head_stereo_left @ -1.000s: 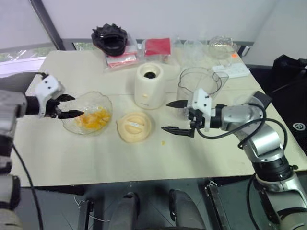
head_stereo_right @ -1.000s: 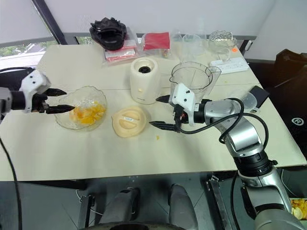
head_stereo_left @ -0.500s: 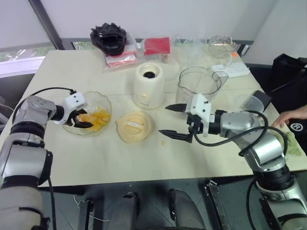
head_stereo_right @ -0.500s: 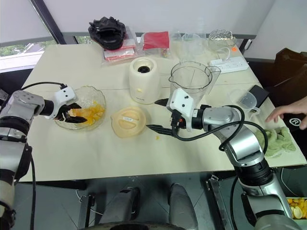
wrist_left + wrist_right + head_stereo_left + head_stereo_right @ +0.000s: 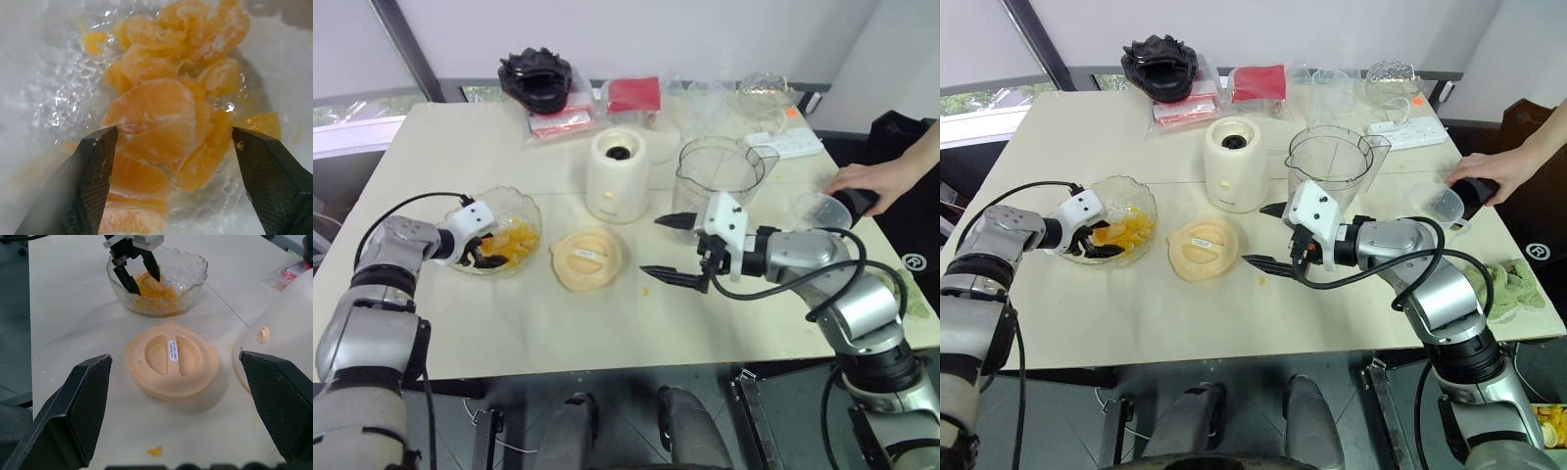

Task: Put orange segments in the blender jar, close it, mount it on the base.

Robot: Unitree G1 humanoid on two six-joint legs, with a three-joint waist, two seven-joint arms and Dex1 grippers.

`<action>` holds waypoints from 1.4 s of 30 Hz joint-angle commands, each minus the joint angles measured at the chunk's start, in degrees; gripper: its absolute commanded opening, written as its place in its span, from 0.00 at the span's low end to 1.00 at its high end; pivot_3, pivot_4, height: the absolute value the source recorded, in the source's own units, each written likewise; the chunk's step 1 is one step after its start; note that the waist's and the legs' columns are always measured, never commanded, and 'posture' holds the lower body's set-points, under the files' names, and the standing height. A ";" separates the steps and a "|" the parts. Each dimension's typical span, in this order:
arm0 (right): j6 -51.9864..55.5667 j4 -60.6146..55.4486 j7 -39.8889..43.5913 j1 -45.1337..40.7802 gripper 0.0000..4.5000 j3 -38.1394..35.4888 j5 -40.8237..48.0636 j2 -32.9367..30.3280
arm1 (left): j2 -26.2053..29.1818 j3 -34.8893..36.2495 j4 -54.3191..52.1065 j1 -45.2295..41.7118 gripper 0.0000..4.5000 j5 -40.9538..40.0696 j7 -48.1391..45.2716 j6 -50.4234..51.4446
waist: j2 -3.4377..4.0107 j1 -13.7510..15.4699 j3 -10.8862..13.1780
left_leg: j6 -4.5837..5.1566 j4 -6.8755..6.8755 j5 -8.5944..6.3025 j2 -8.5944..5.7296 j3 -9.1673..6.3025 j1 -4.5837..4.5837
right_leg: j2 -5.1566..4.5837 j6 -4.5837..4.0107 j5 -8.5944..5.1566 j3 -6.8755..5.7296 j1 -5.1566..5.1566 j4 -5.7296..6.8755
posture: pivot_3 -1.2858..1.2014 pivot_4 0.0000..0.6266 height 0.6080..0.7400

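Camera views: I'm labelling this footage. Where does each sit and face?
Left eye view: on the head, looking down over the table; both arms show, left gripper in the bowl, right gripper open beside the lid.
Right eye view: its stereo twin, same scene.
Left wrist view: left wrist, facing orange segments between its open fingers.
Right wrist view: right wrist, facing lid and bowl past its own fingers.
Shared: right wrist and eye views both show the left gripper in the bowl.
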 commanded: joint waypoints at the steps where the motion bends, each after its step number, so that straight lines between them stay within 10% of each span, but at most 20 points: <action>1: -0.12 -2.87 -0.36 -0.39 0.97 -1.50 0.80 -0.71 | 0.02 1.37 0.65 0.37 0.85 0.58 2.63 -0.37 | 0.00 0.01 0.00 | 0.00 0.03 0.00 0.00 0.00 0.00 | 0.00 0.00 0.00 0.00 0.00 0.04 | 0.52 0.24 1.00; 7: 0.16 -3.16 -0.74 -0.27 0.98 -1.47 0.91 -0.94 | -0.52 2.34 0.52 0.26 0.36 0.00 2.64 -0.16 | 0.00 -0.05 0.00 | 0.01 0.31 -0.01 -0.01 0.00 0.00 | 0.00 0.00 0.00 0.00 0.00 0.34 | 0.52 0.24 1.00; 42: -1.44 -1.00 -0.29 -2.06 0.98 0.36 -0.04 0.35 | 3.24 13.05 -13.10 4.10 0.19 -9.18 -5.00 1.85 | -0.01 -0.06 0.00 | 0.02 0.58 -0.02 -0.02 -0.03 -0.01 | 0.00 0.00 0.00 0.01 0.03 0.50 | 0.52 0.24 1.00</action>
